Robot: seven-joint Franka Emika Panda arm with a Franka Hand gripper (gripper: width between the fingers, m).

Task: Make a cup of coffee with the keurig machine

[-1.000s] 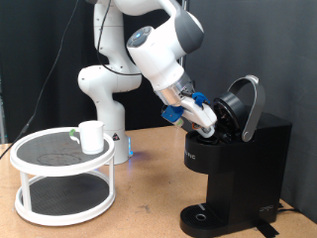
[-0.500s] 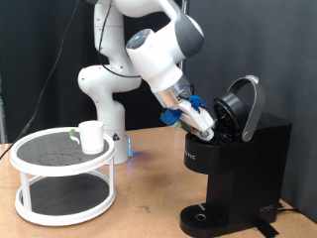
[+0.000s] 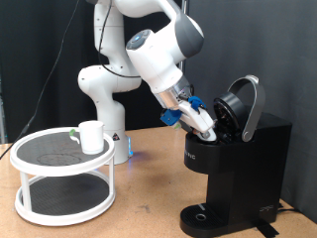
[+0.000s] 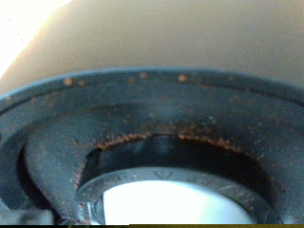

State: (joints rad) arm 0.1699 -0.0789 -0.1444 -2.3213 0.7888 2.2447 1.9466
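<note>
Your gripper (image 3: 208, 123) sits at the coffee maker's (image 3: 238, 164) open pod chamber, lid raised for loading; fingers about half open. Mug (image 3: 91, 136) waits well away on the round stand (image 3: 61, 183).

The exterior view faces the table (image 3: 149, 198) side-on from a moderate distance; the wrist view looks very closely into the coffee maker's (image 3: 233, 169) open chamber (image 4: 161, 161), their shared part.

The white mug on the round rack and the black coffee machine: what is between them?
In the exterior view, only bare wooden tabletop lies between the white mug and the black coffee machine; the robot's white base stands behind.
</note>
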